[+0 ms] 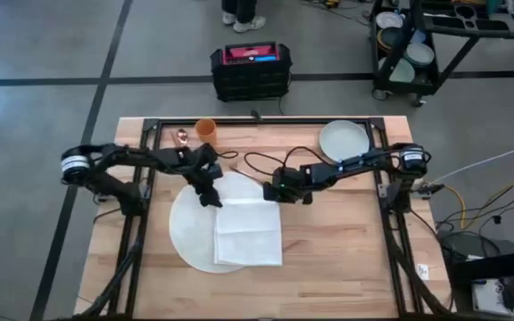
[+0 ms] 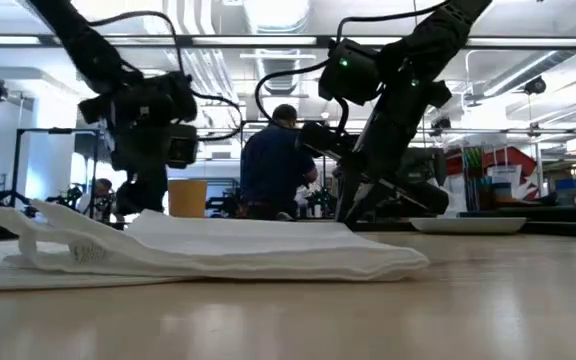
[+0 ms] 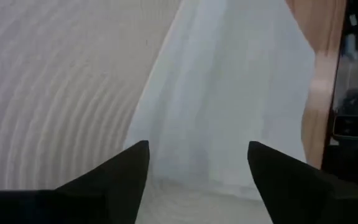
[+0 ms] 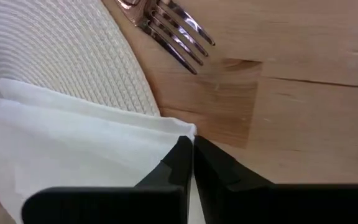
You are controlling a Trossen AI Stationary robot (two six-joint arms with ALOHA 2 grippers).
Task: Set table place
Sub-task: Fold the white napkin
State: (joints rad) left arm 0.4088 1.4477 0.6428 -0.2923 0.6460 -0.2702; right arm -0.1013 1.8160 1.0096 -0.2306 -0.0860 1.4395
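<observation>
Here, the table (image 1: 328, 259) of light wood carries, left of centre, the place (image 1: 190, 236), a round white mat with ribbed rings. Over the mat's right part lies a white napkin (image 1: 249, 230), folded square and reaching past the mat's edge onto bare wood. A pale plate (image 1: 344, 139) sits near the far right corner, well apart from the mat; an orange cup (image 1: 205, 129) stands at the far edge.

The left gripper (image 1: 209, 193) is at the napkin's far left corner; the left wrist view shows its fingers (image 3: 120, 180) spread wide, with mat and cloth between them and nothing held. The right gripper (image 1: 279, 187) is at the napkin's far right corner; only the right wrist view shows its fingers (image 4: 173, 165) pressed together on the cloth's edge, and the tines of a copper-coloured fork (image 4: 169, 28) lying on the wood just beside the mat.

The low view alone shows the napkin's layered folds and, beyond the table, a person (image 2: 276, 165) in dark blue.
</observation>
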